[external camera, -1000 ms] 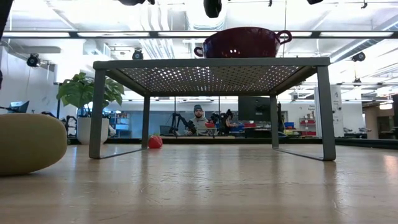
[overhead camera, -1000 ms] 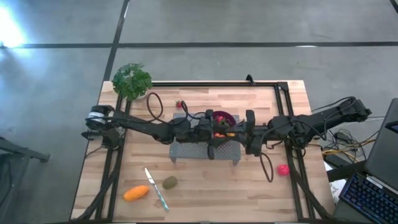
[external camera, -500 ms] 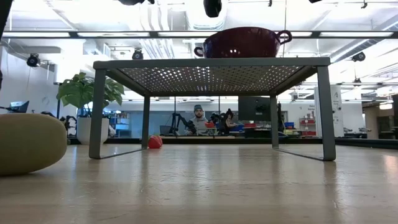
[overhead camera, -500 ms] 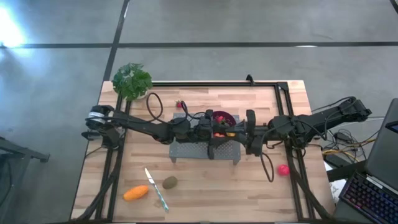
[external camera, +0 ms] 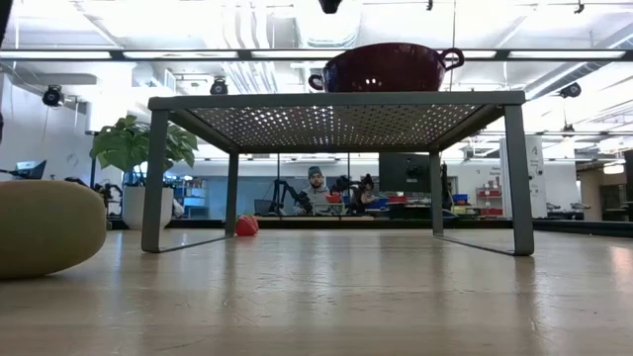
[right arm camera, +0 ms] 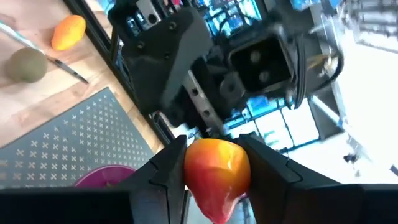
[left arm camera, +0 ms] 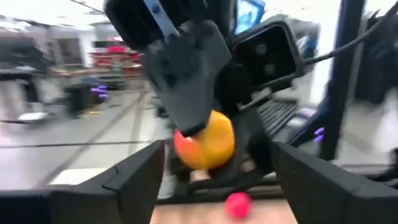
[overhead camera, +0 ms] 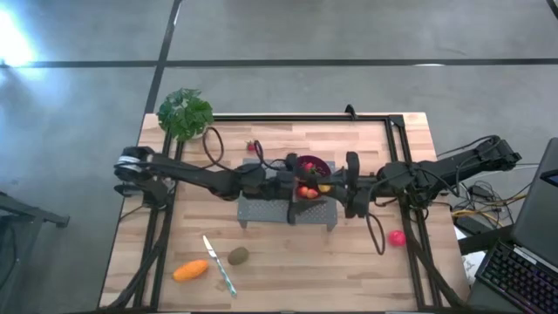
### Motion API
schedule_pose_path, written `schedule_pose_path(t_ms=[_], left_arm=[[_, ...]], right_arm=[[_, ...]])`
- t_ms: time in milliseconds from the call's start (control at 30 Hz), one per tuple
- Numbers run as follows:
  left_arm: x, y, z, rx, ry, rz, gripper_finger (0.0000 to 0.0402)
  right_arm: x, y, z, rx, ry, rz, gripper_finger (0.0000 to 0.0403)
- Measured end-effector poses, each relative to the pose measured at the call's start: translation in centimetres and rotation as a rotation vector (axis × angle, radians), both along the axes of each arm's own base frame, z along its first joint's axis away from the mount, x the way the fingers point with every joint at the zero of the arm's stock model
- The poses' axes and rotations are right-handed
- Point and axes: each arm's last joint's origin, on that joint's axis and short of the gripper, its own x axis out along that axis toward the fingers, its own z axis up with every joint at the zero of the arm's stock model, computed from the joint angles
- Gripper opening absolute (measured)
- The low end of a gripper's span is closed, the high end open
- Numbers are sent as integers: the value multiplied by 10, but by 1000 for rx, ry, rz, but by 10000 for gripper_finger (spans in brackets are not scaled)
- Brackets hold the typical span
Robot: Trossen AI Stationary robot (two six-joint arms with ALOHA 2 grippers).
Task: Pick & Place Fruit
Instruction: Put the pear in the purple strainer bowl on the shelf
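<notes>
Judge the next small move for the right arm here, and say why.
Probably lower the right gripper toward the bowl and release there. It is shut on a red-yellow fruit, the bowl sits just below on the rack, and the left gripper stands open and off the fruit, so the handover looks done.

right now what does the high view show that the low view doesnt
Only the high view shows both arms meeting over the rack, the right gripper holding a red-yellow fruit by the open left gripper, plus the orange fruit, the knife and the pink-red ball on the table. Only the low view shows the room behind, with a person at a desk. Both show the rack, the dark red bowl on it, the potted plant, the small strawberry and the brown-green oval fruit.
</notes>
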Motion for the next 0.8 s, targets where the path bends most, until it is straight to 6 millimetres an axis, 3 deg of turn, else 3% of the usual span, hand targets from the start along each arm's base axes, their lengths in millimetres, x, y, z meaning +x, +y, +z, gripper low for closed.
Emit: schedule_pose_path(t_ms=[167,333,567,800], left_arm=[[-27,5,22,106,99,259,313],[-52,6,37,123,180,455,314],[-69,6,43,119,242,494,311],[-73,7,42,131,271,505,310]], right_arm=[[1,-6,1,146,-19,-109,116],[4,-26,5,365,-26,-231,129],[10,-56,25,632,141,-291,116],[28,-66,28,742,374,-324,131]])
